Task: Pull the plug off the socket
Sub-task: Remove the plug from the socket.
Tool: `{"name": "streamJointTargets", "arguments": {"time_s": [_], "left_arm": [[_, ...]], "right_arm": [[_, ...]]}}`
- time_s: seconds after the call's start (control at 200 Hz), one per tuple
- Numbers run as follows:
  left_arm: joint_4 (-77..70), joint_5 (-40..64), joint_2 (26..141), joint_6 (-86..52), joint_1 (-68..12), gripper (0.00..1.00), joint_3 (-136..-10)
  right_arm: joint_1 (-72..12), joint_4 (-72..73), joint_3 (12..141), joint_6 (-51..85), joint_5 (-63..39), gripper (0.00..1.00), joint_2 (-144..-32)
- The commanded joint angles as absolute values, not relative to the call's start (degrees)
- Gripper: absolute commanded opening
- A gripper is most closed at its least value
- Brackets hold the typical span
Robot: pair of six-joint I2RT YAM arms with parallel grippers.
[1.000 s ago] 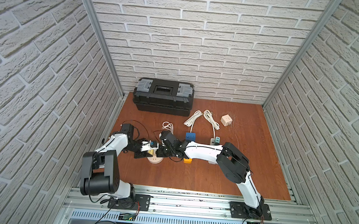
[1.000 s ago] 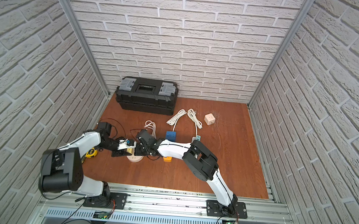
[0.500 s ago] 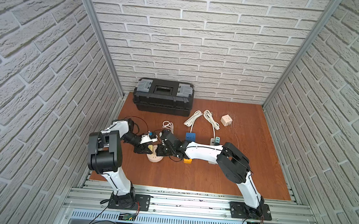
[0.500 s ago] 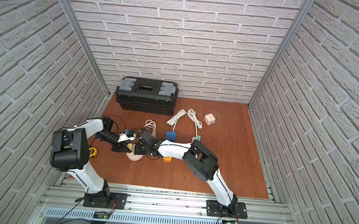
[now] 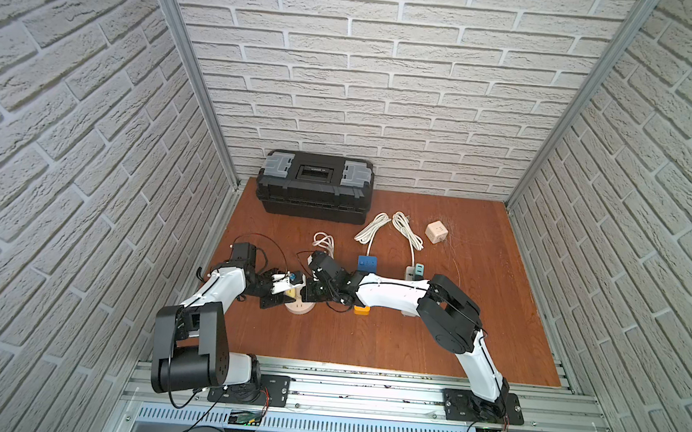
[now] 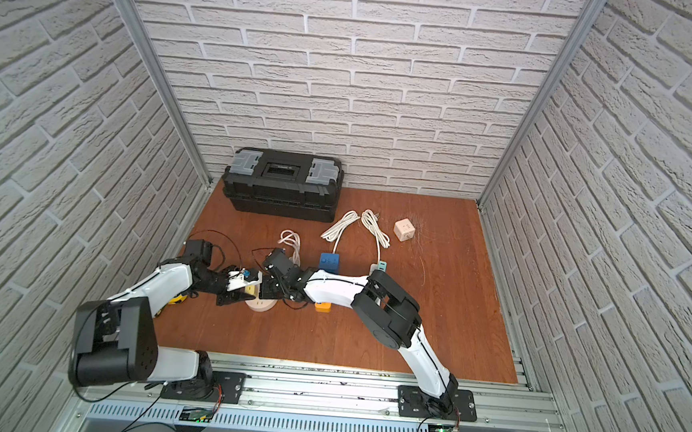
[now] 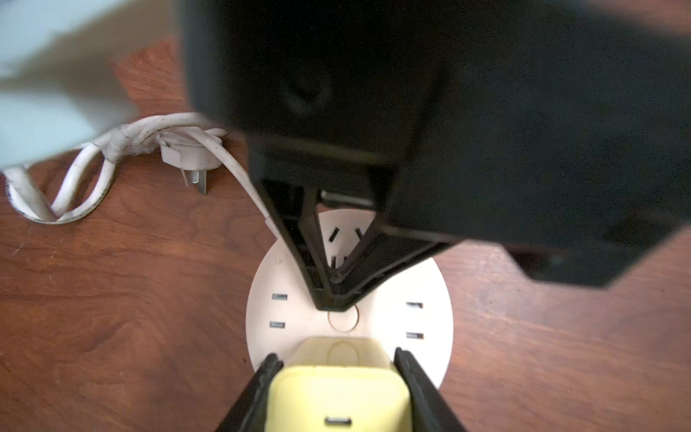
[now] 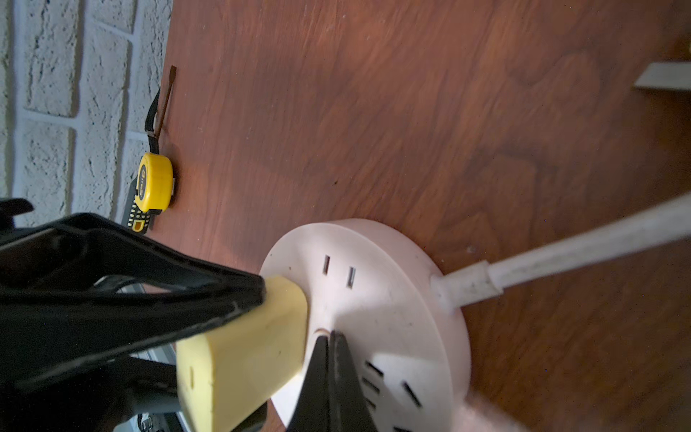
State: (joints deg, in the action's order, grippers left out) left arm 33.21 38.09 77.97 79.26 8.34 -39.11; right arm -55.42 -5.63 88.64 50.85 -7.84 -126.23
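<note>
Round white socket (image 5: 300, 309) lies flat on the wooden table (image 5: 411, 338), left of centre and a bit below the middle in a top view, with both arms meeting over it. Yellow plug (image 7: 338, 389) sits at the socket's edge, bottom centre of the left wrist view, its face against the socket top. Prongs are hidden, so can't tell how deep it's seated. Left gripper (image 7: 337, 355) is clamped on the plug, one black finger (image 7: 254, 396) on each flat side. Right gripper (image 8: 329, 336) has its jaws pressed together with nothing between, tips down on the socket's middle just beside the plug. Socket's white cable (image 8: 561, 250) runs off to the right edge of the right wrist view. Yellow tape measure (image 8: 153, 185) is by the brick wall, left side of that frame, well apart. Black toolbox (image 5: 315, 185) is at the back wall. Blue cube (image 5: 367, 263) and orange block (image 5: 360, 310) are next to the right arm.
</note>
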Motion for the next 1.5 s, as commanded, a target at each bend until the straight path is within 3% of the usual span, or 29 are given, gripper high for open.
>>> {"name": "streamJointTargets", "arguments": {"time_s": [0.0,0.36,0.94,1.115,1.495], "left_arm": [[28.2,34.7,78.7,80.4,8.3,0.0,-39.2],[60.7,39.7,98.4,82.0,11.3,0.0,-61.5],[24.3,32.0,79.4,78.3,7.8,0.0,-37.9],[32.5,34.8,80.5,77.5,8.2,0.0,-42.9],[54.6,39.9,95.2,75.3,10.3,0.0,-59.0]], "right_arm": [[-55.0,-17.7,85.5,51.9,-3.8,0.03,-131.1],[-55.0,-18.5,85.4,51.7,-2.9,0.03,-131.1],[-55.0,-19.9,86.0,52.0,-1.9,0.03,-132.3],[-55.1,-20.2,86.1,52.1,-1.6,0.03,-132.4],[-55.6,-23.5,87.9,51.3,0.7,0.03,-133.4]]}}
